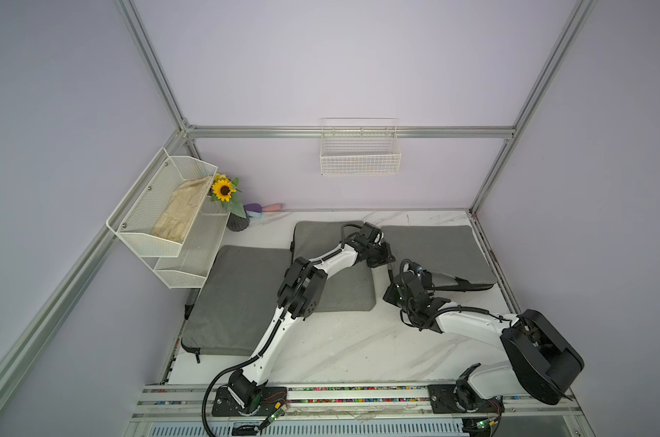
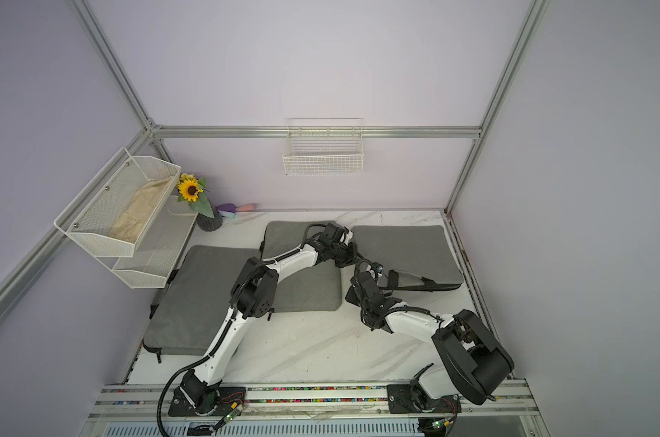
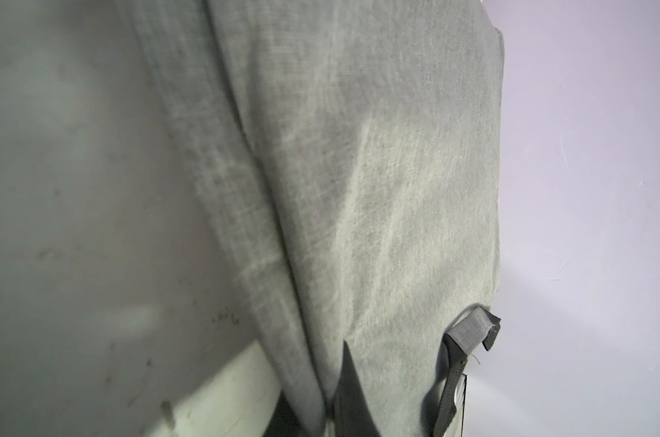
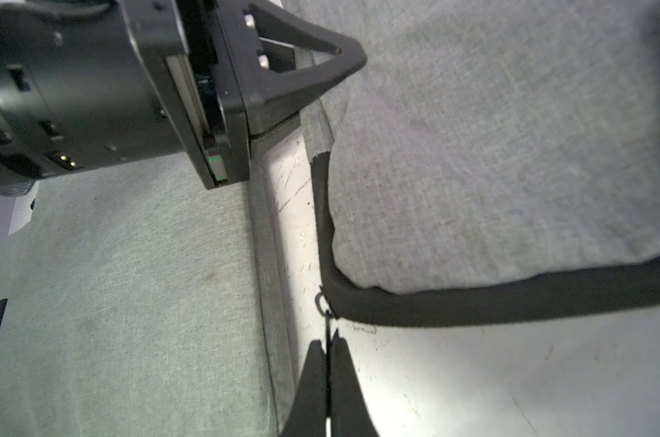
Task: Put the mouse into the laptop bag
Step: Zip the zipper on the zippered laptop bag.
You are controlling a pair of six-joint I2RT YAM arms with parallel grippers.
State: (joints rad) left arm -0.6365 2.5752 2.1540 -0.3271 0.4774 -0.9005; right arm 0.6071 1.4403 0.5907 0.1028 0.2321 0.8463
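right tool (image 4: 327, 378) is clamped tight on the thin zipper pull (image 4: 326, 314) at the near left corner of the far-right laptop bag (image 1: 434, 249). left tool (image 3: 320, 401) pinches that bag's fabric edge, we judge to brace it for unzipping. the bag is grey cloth, black-edged, lying on the desk (image 1: 339, 340). we see no mouse in any view.

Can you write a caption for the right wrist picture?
Right gripper pinches the zipper pull of the bag while left gripper clamps its edge.

wall wire basket (image 1: 360, 165), cloth (image 1: 180, 212) in mesh shelf (image 1: 143, 202), sunflower (image 1: 223, 190) in vase (image 1: 238, 224)
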